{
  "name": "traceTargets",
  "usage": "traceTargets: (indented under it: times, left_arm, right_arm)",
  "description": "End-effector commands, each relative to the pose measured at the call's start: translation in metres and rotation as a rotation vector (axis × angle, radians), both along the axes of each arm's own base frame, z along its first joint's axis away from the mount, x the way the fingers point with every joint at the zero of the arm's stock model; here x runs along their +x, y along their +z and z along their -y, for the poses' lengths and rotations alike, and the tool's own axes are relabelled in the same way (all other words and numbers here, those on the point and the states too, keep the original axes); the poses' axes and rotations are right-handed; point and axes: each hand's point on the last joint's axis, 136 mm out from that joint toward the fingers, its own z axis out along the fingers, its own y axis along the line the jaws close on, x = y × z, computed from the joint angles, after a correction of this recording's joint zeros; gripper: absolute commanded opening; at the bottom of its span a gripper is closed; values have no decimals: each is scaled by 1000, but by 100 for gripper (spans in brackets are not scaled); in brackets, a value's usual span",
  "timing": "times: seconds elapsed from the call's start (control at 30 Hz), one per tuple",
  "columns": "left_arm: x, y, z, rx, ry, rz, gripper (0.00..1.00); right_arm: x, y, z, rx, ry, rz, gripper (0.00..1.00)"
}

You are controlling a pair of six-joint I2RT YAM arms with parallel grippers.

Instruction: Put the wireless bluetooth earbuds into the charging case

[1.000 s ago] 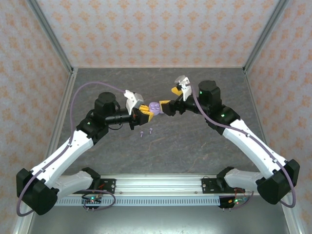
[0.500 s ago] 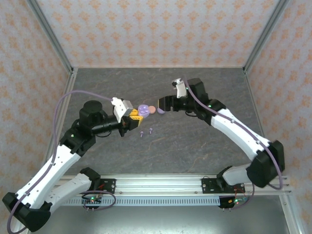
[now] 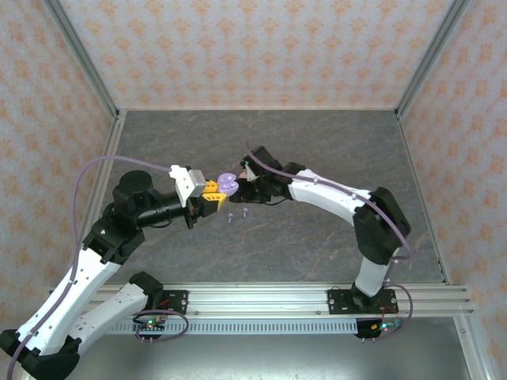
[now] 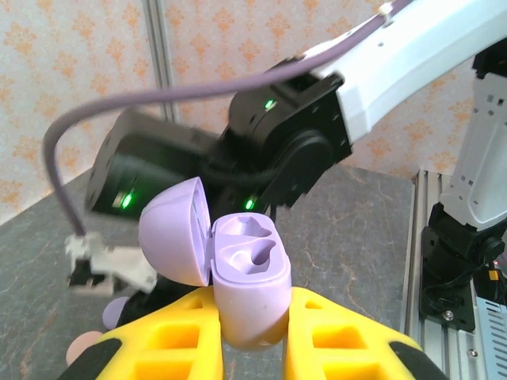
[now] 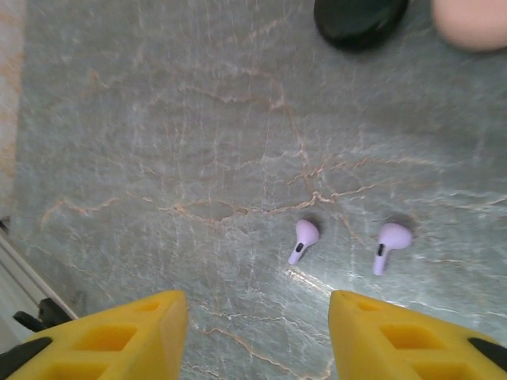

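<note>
Two yellow fingers (image 4: 170, 348) of the left hand (image 4: 253, 344) are clenched on the lilac charging case (image 4: 249, 293), pinching its lower body from both sides. The case stands upright in that grip, raised off the counter (image 5: 158, 142), with its lid (image 4: 174, 229) swung open to the left and both moulded sockets showing. Just right of the case hangs the right hand (image 5: 257, 324), its fingers spread apart and released, pointing down. Lower than the case, a little toward the arm bases from it, a lilac earbud (image 5: 303, 239) and a second lilac earbud (image 5: 390, 244) lie on the counter, near each other but apart. A black disc (image 5: 360, 17) and a pink disc (image 5: 475, 20) also lie on the counter, lower than the case.
</note>
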Motion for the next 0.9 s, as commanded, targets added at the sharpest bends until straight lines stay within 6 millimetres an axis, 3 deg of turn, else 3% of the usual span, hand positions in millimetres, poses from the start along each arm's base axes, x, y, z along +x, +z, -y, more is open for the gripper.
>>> traceTargets:
  times: [0.0,0.17,0.43,0.87]
  left_arm:
    - [-9,20,4,-24,-50,52,15]
    - [-9,20,5,-26,-51,47,15]
    - [-7,20,5,-30,-45,44,15]
    - [-3,19,7,-26,-46,33,15]
  right_arm:
    - [-4,-23,-1,-97,-28,-56,49]
    - [-6,-40,-15,-154,16,-74,45]
    - [-5,-66,-18,-243,45,-86,44]
    - [-5,-89,-24,-276,61,-117,37]
